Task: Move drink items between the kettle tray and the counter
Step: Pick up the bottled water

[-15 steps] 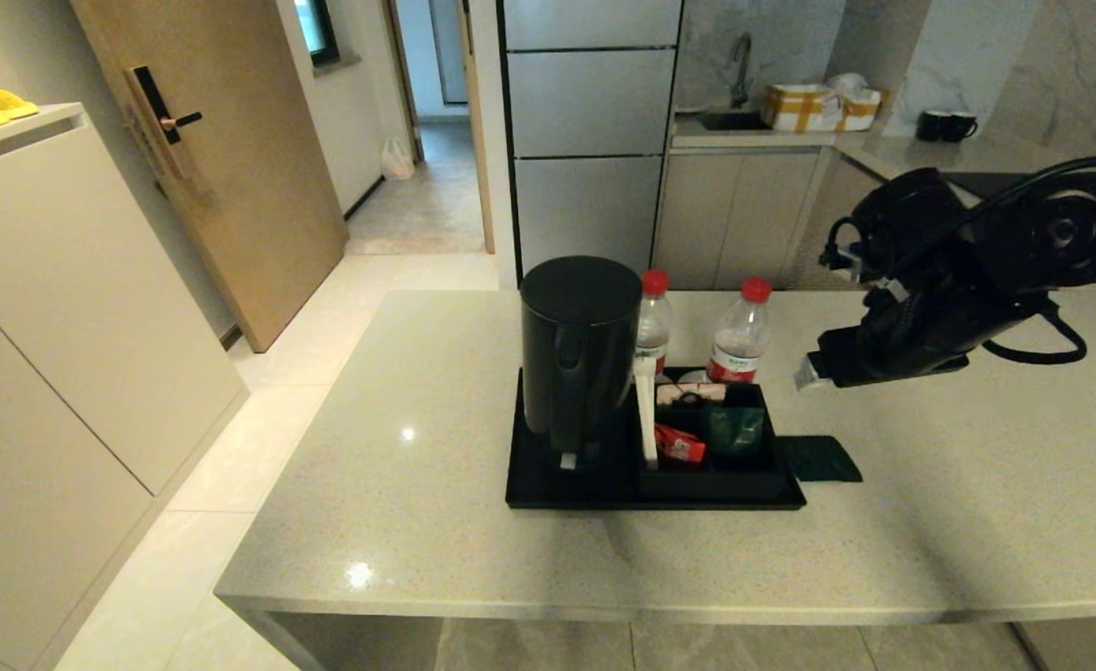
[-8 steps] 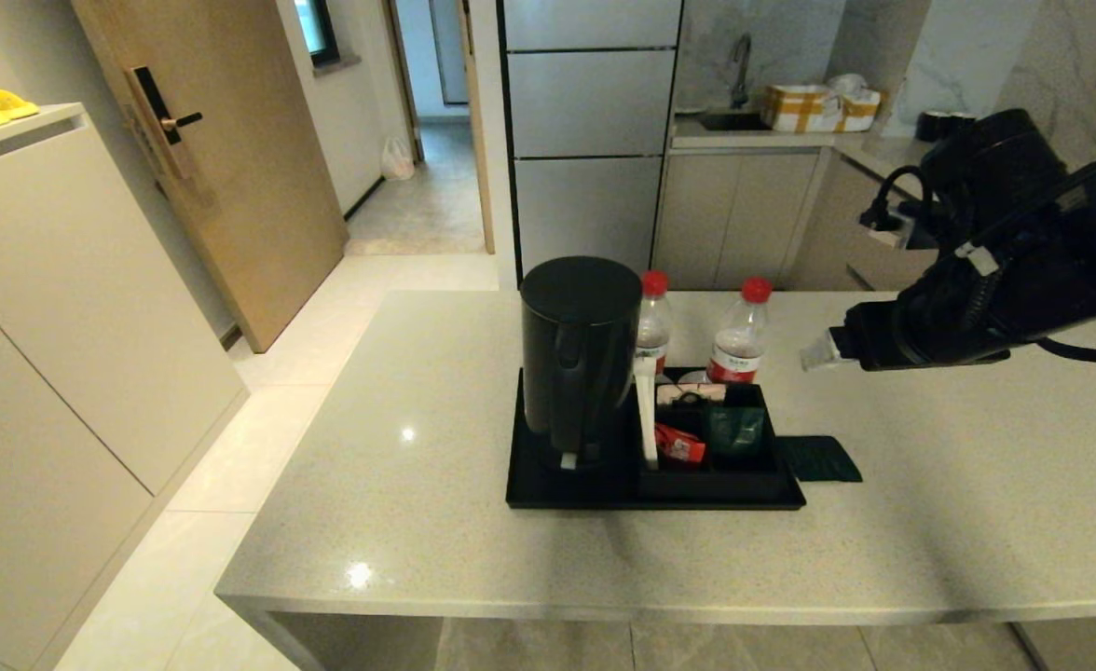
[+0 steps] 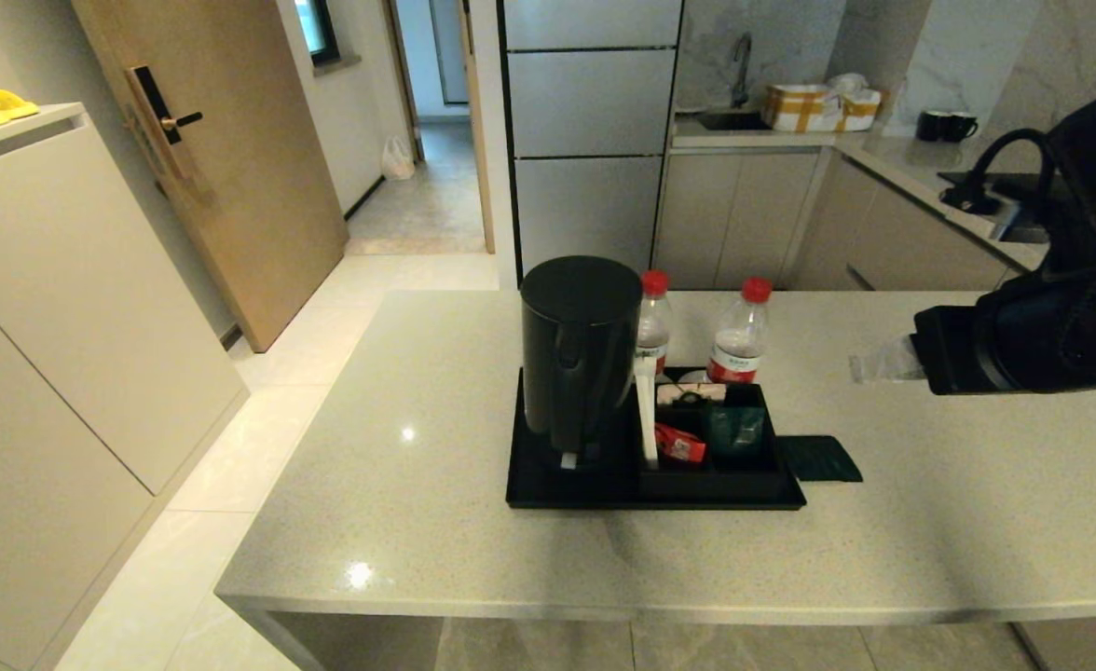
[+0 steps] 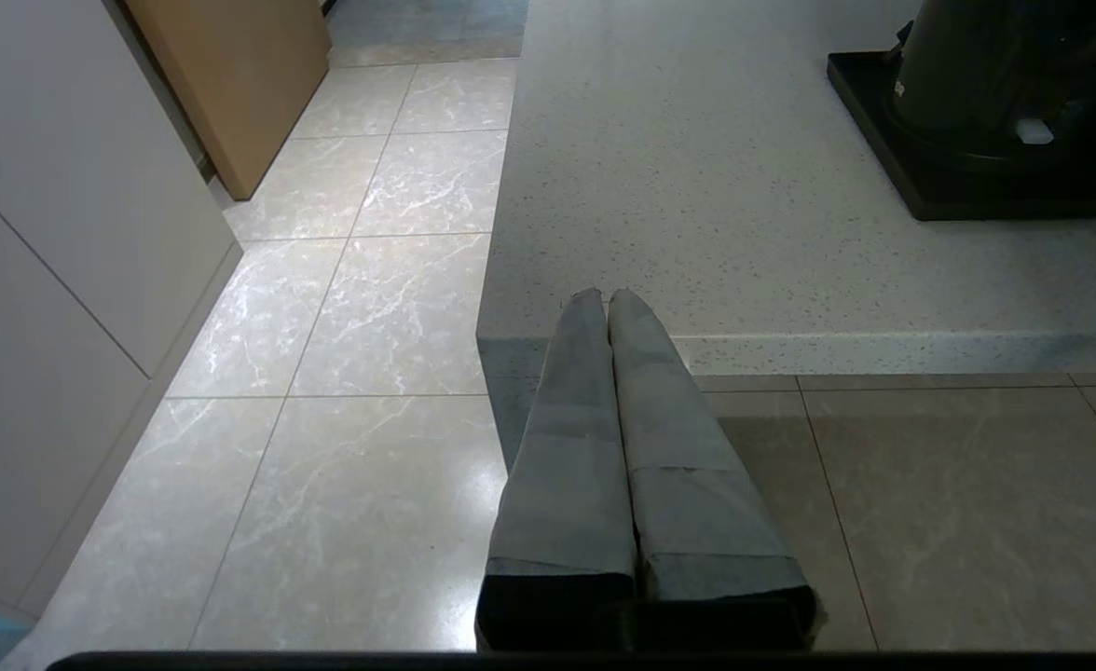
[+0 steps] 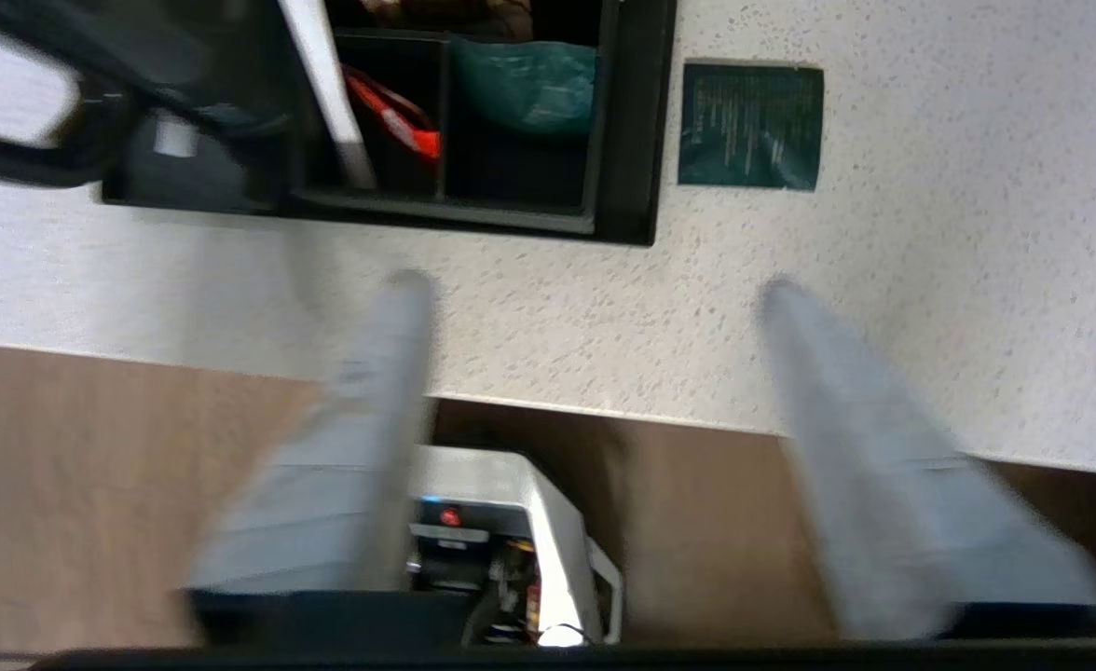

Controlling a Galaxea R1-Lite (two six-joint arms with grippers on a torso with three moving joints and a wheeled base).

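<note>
Hovering with our right gripper (image 5: 595, 280) spread wide and empty; dark green sachet (image 5: 750, 125) on counter (image 5: 930, 280) just beyond its fingertips, beside kettle tray (image 5: 637, 121).

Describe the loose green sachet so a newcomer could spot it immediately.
Start at the pale speckled counter and find the black kettle tray carrying the tall kettle. Just off the tray's right edge, lying flat on the stone, is the dark green sachet. Unlike the sachets standing in the tray's compartments, it lies alone outside the tray.
</note>
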